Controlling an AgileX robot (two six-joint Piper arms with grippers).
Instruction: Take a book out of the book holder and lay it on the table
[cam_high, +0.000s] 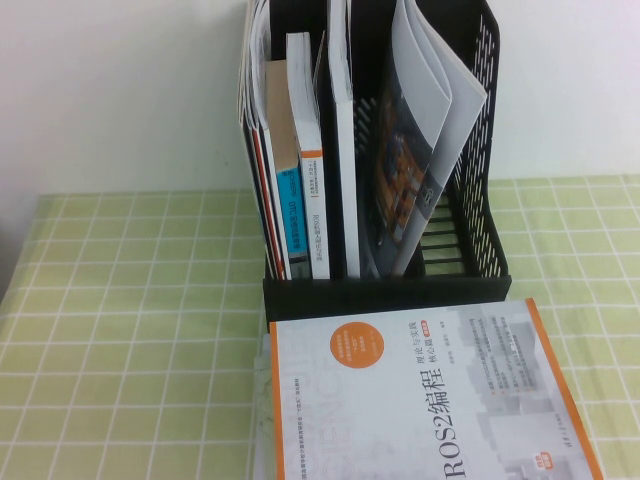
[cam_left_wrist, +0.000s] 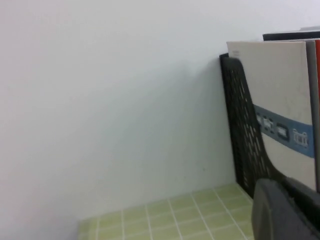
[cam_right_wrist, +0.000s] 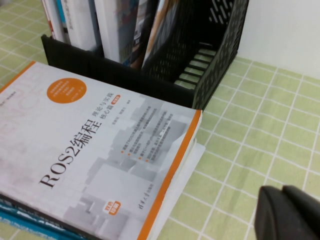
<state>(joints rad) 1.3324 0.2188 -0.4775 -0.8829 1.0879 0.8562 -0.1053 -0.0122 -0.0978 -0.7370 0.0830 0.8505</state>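
ROS2 book (cam_high: 430, 400) was laid flat on the table (cam_high: 130, 330), touching the black book holder (cam_high: 385, 290) behind it. Beyond, upright books (cam_high: 305, 160) were held. Left gripper (cam_left_wrist: 285, 210) and right gripper (cam_right_wrist: 290, 212) were partly seen, finger state undeterminable.

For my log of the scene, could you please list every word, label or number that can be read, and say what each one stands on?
"ROS2编程": title on the white and orange book lying flat before the book holder.
Its orange circle, small badge and body text: too small to read.
Spines of the upright books: too blurred.
Blue band on the book cover in the left wrist view: unreadable.
Left gripper and right gripper: no markings.
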